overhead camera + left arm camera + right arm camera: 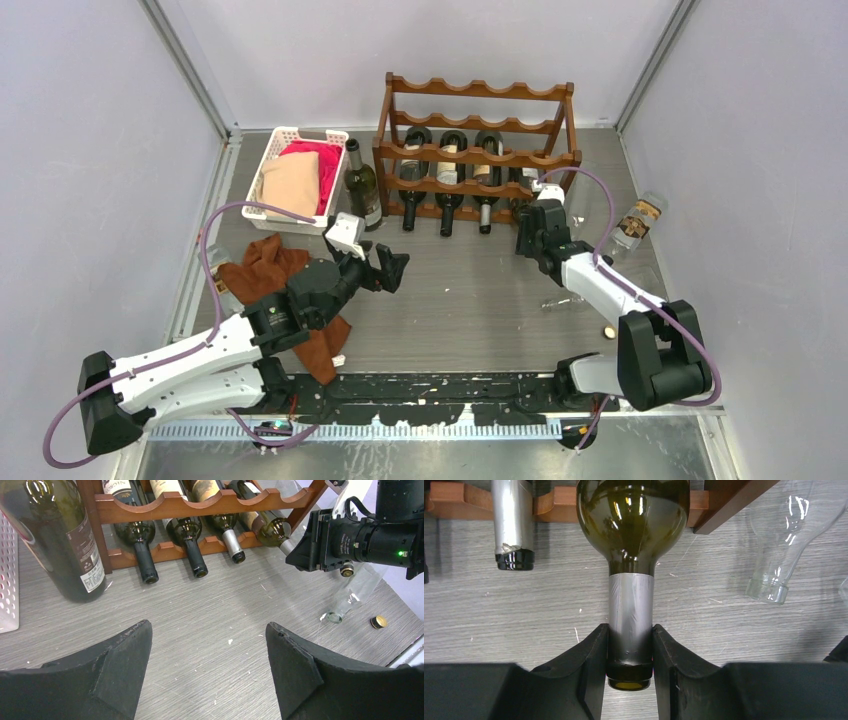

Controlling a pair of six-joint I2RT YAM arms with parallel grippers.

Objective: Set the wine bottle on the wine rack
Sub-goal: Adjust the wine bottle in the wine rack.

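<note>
The dark reddish-brown wine rack (480, 150) stands at the back of the table, with several bottles lying in its lower tiers. The green wine bottle (631, 520) lies in the rightmost slot of a lower rail (454, 500), its silver-foiled neck pointing out towards me. My right gripper (630, 630) is shut on that neck just behind the lip. In the top view it (527, 215) sits right in front of the rack's right end. My left gripper (209, 627) hangs open over bare table, well short of the rack (200, 502), holding nothing.
A dark bottle (362, 187) stands upright left of the rack, beside a white basket (285, 150) of cloths. A brown cloth (270, 270) lies under my left arm. Clear glass bottles (637, 222) (784, 540) lie right of the rack, with a gold cap (608, 331) nearby.
</note>
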